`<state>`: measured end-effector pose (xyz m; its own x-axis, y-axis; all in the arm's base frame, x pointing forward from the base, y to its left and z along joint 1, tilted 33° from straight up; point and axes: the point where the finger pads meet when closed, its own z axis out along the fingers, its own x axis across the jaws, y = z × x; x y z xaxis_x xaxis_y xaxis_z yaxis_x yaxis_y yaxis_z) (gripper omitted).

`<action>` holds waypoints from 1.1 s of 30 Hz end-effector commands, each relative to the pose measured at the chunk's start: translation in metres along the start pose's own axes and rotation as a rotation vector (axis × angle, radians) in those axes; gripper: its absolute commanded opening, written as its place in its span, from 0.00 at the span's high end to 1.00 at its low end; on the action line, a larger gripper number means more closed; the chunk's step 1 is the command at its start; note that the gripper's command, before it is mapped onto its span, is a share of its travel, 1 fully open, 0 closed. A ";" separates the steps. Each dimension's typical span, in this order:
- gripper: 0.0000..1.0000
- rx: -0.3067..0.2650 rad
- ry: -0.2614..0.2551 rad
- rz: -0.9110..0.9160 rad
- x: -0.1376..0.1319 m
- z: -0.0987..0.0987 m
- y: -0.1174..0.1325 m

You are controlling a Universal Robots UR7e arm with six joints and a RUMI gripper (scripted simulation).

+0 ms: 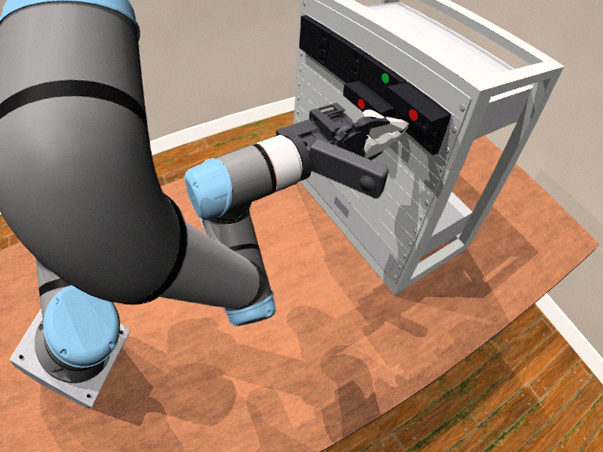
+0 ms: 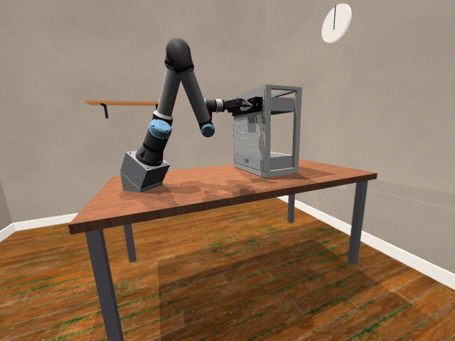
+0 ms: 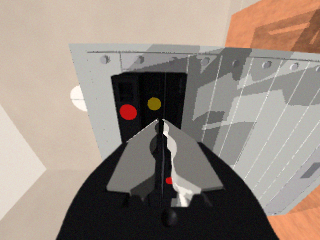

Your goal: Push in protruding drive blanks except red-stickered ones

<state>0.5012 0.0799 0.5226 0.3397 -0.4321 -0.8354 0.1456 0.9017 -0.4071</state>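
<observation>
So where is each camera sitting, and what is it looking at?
Top: high above the arm's base, looking down at the rack front, the table and the whole arm with its gripper.
Exterior: out in the room, looking across at the table, arm and rack.
Wrist: just behind the shut fingers, facing the drive blanks with a red sticker and a yellow sticker.
All three views share the rack and gripper.
</observation>
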 end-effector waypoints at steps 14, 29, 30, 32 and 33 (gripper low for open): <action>1.00 0.000 -0.001 0.000 0.000 -0.071 0.000; 1.00 0.000 -0.001 0.000 0.000 -0.080 0.000; 1.00 0.000 -0.001 0.000 0.000 -0.080 0.000; 1.00 0.000 -0.001 0.000 0.000 -0.080 0.000; 1.00 0.000 -0.001 0.000 0.000 -0.080 0.000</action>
<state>0.4271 0.0783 0.4932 0.3399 -0.4320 -0.8354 0.1456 0.9017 -0.4071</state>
